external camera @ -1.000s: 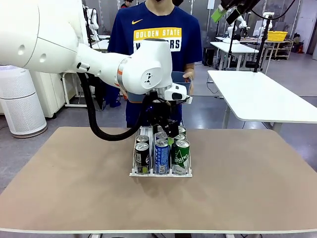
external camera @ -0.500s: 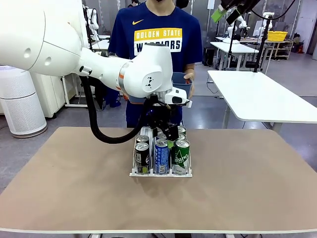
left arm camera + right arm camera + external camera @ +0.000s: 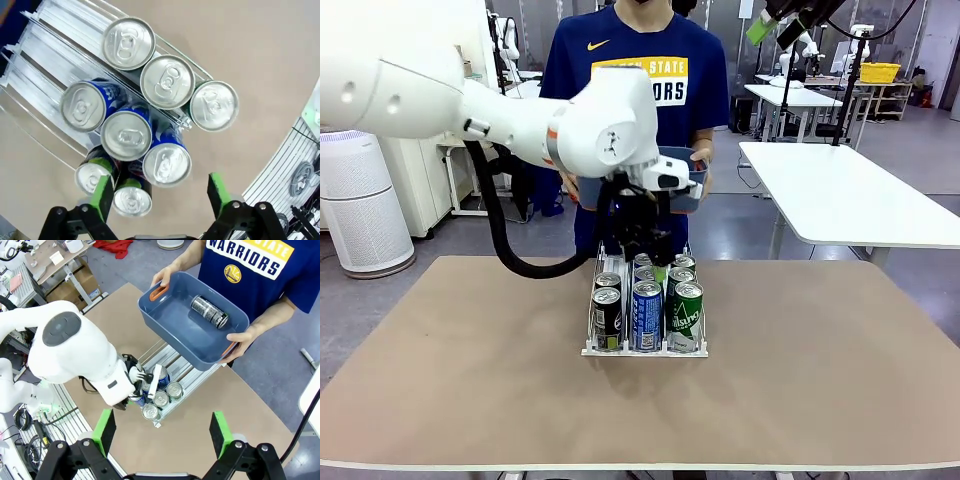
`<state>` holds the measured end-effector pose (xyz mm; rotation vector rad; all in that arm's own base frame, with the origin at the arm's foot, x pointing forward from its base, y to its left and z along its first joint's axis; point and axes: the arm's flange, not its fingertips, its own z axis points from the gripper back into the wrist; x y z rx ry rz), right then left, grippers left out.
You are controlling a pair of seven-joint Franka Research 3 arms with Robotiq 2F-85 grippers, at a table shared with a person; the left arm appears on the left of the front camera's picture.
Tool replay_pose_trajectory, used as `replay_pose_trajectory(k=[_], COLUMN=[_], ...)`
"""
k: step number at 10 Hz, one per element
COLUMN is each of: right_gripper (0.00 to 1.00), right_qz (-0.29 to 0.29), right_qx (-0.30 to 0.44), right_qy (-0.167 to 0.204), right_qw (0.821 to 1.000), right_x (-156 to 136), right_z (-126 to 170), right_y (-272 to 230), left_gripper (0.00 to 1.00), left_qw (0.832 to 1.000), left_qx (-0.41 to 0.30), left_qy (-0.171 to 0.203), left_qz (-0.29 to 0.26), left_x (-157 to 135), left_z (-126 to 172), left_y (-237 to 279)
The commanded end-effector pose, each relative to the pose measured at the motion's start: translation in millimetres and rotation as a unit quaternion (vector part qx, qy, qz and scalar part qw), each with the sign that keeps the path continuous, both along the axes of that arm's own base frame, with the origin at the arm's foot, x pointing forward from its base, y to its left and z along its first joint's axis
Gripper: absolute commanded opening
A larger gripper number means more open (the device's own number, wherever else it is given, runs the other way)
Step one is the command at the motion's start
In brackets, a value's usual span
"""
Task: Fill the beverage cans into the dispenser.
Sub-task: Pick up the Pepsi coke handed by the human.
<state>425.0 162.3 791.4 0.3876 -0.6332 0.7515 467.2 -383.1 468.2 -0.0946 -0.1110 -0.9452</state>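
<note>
Left gripper (image 3: pixel 160 196) hangs over the dispenser (image 3: pixel 47 37) with its jaws wide apart and nothing between them. Right gripper (image 3: pixel 162 432) sits high above the table, equally wide and empty.

Eight cans stand in the dispenser, packed at the robot's end: three green (image 3: pixel 167 80), three blue (image 3: pixel 125 135), two black (image 3: pixel 131 199). The far lane ends are bare. One loose can (image 3: pixel 209 311) lies on its side in the tub (image 3: pixel 170 332), which the person's hands (image 3: pixel 239 342) hold tilted above the dispenser's far end.

Likely step is for the left arm to fetch that can.
- Come down into the tub from above, clear of the walls.
- Put the fingers across the can's body at mid-length, not along it.
- It's round and smooth on a sloped floor, so it'll probably roll. Close square on it.
- Turn it silver top up before lowering.
- The black lane looks one short, so seat it behind those two, between the dividers.
- Release only once the base rests on the lane.
- Watch the thin dividers and the neighbouring blue cans.
</note>
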Motion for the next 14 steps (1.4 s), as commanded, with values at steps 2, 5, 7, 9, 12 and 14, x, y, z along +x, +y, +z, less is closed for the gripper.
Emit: replay_pose_trajectory(k=[2, 5, 7, 9, 12, 14], right_gripper=[1.00, 1.00, 1.00, 1.00, 1.00, 1.00], right_qz=[-0.002, -0.002, -0.002, -0.002, -0.002, -0.002], right_qx=[0.000, 0.000, 0.000, 0.000, 0.000, 0.000], right_qy=[0.002, 0.002, 0.002, 0.002, 0.002, 0.002], right_qw=[1.000, 1.000, 1.000, 1.000, 1.000, 1.000], right_x=[-1, -1, -1, -1, -1, -1], right_z=[0, 0, 0, 0, 0, 0], right_y=[0, 0, 0, 0, 0, 0], left_gripper=[1.00, 1.00, 1.00, 1.00, 1.00, 1.00], left_qw=[0.998, 0.994, 0.988, 0.979, 0.964, 0.961], left_qx=[-0.019, -0.048, -0.070, -0.086, -0.105, -0.110], left_qy=[-0.002, -0.073, -0.107, -0.158, -0.226, -0.243], left_qz=[-0.057, -0.069, -0.089, -0.098, -0.088, -0.073], left_x=[-13, -21, -28, -34, -49, -56], left_z=[55, 140, 190, 235, 289, 306], left_y=[56, 133, 165, 195, 214, 219])
